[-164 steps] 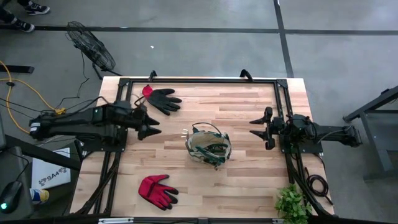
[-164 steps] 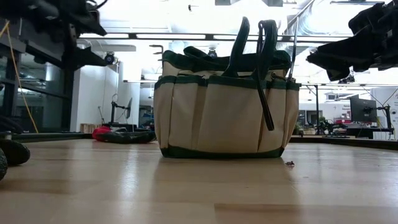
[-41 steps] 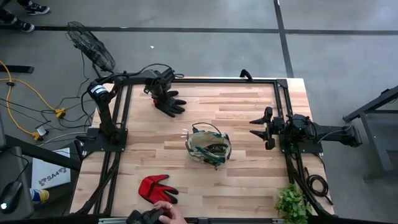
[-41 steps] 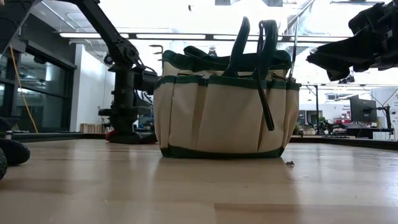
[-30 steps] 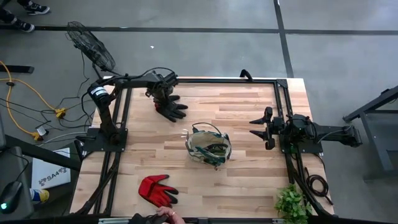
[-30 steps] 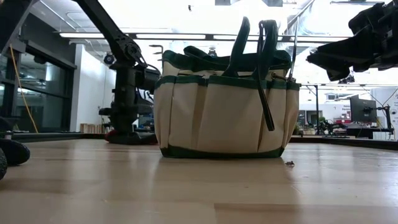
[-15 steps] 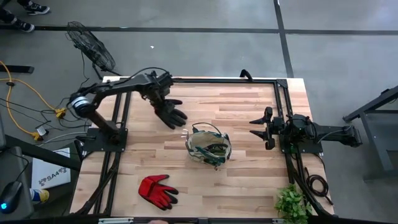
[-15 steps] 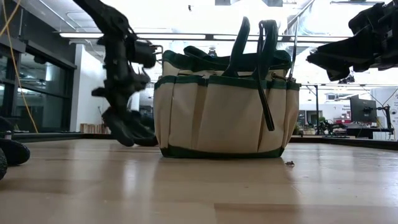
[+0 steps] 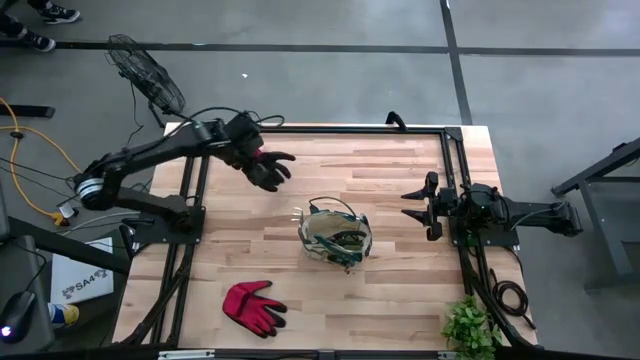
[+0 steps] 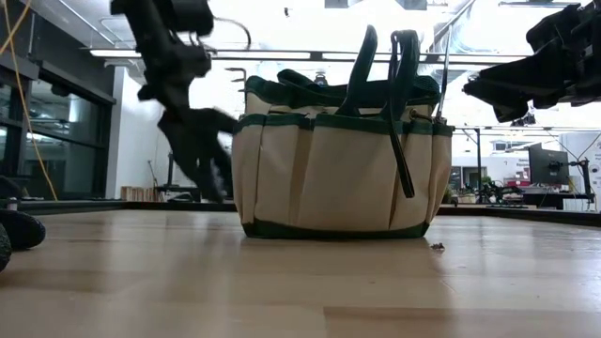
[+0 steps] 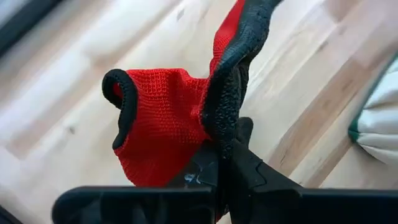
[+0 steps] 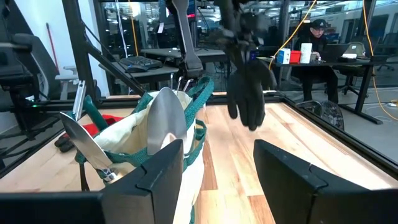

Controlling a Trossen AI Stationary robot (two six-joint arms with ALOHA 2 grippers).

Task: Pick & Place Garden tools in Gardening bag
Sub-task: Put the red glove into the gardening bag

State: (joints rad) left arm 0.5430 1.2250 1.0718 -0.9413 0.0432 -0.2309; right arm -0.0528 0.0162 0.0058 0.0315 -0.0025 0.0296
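I am lifting the black-and-red glove (image 9: 268,167) clear of the table (image 9: 400,290), my left gripper (image 9: 250,158) pinching its cuff; a second ago it was lying flat. It is now hanging beside the bag (image 9: 336,234). My right gripper (image 9: 418,206) is waiting, partly open.

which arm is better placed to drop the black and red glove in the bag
Left. Its end effector is shut on the black-and-red glove, lifted off the table near the gardening bag. The right end effector waits open at the table's right side.
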